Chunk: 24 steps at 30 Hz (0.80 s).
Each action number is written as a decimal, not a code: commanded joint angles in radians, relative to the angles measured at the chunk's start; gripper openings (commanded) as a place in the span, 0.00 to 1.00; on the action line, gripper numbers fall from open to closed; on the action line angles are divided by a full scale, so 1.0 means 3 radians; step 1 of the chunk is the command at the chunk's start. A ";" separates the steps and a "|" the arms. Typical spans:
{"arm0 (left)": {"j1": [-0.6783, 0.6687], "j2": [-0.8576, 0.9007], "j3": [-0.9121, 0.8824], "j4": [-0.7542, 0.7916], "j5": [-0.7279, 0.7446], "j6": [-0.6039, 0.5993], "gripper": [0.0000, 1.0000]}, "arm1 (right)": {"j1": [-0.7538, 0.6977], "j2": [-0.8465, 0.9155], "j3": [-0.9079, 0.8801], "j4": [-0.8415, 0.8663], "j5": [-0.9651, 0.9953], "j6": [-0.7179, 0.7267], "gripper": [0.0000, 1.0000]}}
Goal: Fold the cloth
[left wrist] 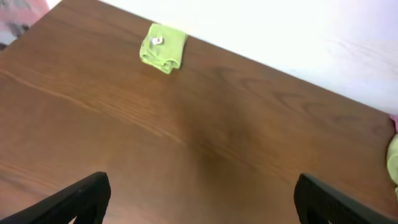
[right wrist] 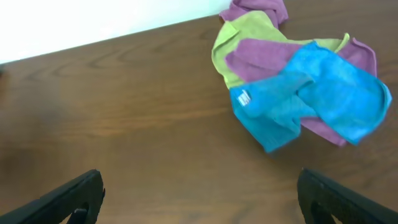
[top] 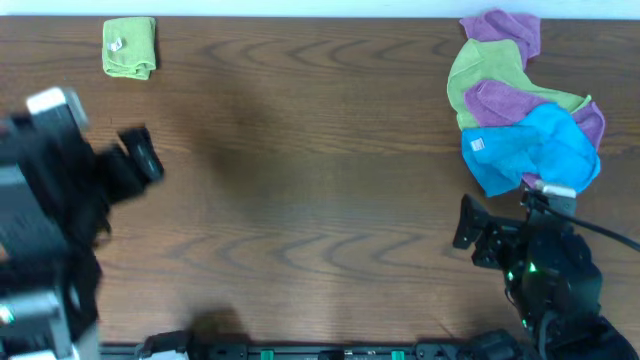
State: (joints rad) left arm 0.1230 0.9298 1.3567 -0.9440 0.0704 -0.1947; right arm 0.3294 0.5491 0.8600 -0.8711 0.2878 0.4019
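Cloth (top: 130,47): far left corner of the table (top: 320,200), lying as a small, roughly square packet with its white tag on top; nothing touches it.
Left end effector (left wrist: 202,202): released, fingers spread wide over bare wood, well apart from the cloth and nearer than it.
Right end effector (right wrist: 199,196): released and empty, at the near right, just short of the pile of spare cloths (top: 525,110).
Step in hand: the cloth looks already folded down, so this reads as the end of the task or a pause before one last fold.
Next move: if another fold is wanted, the left arm has to reach to the far corner, pinch one edge and carry it across onto the opposite edge. Otherwise nothing is left but to stay clear.
Hard to make out: the left arm is smeared by blur in the overhead view. The number of layers in the packet cannot be counted. Both wrist views cut off their own fingers at the bottom edge.
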 commanded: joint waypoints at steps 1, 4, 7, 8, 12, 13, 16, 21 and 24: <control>-0.0093 -0.0380 -0.0725 0.0130 -0.0173 -0.0139 0.96 | -0.0020 -0.0102 -0.0249 -0.0011 0.0015 0.0047 0.99; -0.0113 -0.0835 -0.1418 0.0247 -0.0172 -0.0253 0.96 | 0.0057 -0.0276 -0.0684 0.0234 -0.0025 0.0294 0.99; -0.0113 -0.1230 -0.1878 0.0357 -0.0131 -0.0351 0.96 | 0.0151 -0.0435 -0.0966 0.0487 -0.0009 0.0304 0.99; -0.0113 -0.1312 -0.1924 0.0401 -0.0107 -0.0350 0.96 | 0.0158 -0.0453 -0.0974 0.0535 0.0003 0.0304 0.99; -0.0113 -0.1472 -0.1933 0.0551 -0.0020 -0.0351 0.95 | 0.0156 -0.0455 -0.0974 0.0779 0.0039 0.0304 0.99; -0.0113 -0.1472 -0.1933 0.0573 0.0023 -0.0354 0.95 | 0.0156 -0.0455 -0.0974 0.0797 0.0039 0.0304 0.99; -0.0113 -0.1470 -0.1933 0.0576 0.0118 -0.0455 0.95 | 0.0156 -0.0455 -0.0974 0.0791 0.0038 0.0304 0.99; -0.0112 -0.1470 -0.1933 0.0395 0.0109 -0.0487 0.95 | 0.0156 -0.0455 -0.0974 0.0598 0.0036 0.0304 0.99; -0.0112 -0.1470 -0.1933 0.0252 0.0109 -0.0487 0.95 | 0.0156 -0.0455 -0.0974 0.0451 0.0037 0.0304 0.99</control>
State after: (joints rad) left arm 0.0944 0.4908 0.7677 -0.8520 0.0982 -0.3302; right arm 0.3660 0.4183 0.5617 -0.7216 0.2871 0.4725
